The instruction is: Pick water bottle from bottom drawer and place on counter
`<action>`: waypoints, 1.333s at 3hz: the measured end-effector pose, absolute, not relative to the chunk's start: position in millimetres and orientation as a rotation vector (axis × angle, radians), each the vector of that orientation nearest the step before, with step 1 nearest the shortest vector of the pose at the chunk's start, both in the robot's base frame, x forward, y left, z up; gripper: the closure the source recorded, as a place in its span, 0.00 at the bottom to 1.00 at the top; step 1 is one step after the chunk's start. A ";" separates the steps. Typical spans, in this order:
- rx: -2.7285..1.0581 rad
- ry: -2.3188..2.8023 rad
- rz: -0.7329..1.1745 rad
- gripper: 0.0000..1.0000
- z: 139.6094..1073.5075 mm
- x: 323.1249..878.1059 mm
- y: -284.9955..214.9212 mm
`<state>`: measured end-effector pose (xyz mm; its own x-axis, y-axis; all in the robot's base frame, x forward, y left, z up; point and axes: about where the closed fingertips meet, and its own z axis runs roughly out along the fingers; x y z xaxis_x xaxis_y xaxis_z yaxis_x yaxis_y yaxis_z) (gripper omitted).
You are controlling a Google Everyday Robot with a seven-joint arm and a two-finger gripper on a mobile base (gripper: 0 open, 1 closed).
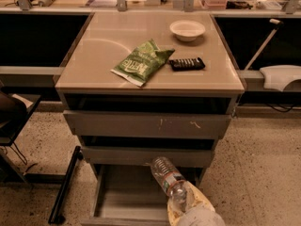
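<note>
- We read this as an office or lab bay.
- Speckled hard floor (263,164), grey drawer cabinet (146,125), cluttered bench (141,3) behind it, cable (282,108) at right.
- Bag (141,62), snack bar and bowl (187,30) sit on the counter (99,55).
- Gripper (181,199) is at the bottom edge, over the bottom drawer (127,197), clamped on the bottle (165,175).

The glossy tan tabletop (99,55) of the grey drawer cabinet carries three things. A green snack bag (142,62) lies flat near the middle, a black-wrapped snack bar lies just beside the bag's right corner, and a shallow white bowl (187,30) stands upright near the back right, apart from both. The end effector (181,202) is low in front of the cabinet, over the open bottom drawer (122,197), clamped on the neck end of the tilted water bottle (165,174).
</note>
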<state>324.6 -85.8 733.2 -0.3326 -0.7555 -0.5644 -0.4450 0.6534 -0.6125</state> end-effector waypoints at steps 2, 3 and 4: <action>-1.020 1.916 -0.428 1.00 746.6 388.1 -68.3; -0.938 1.832 -0.497 1.00 801.1 455.4 -91.5; -0.818 1.819 -0.498 1.00 836.9 484.7 -115.9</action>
<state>484.7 -115.9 836.9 -0.2343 -0.7309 -0.6410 -0.3021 0.6815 -0.6666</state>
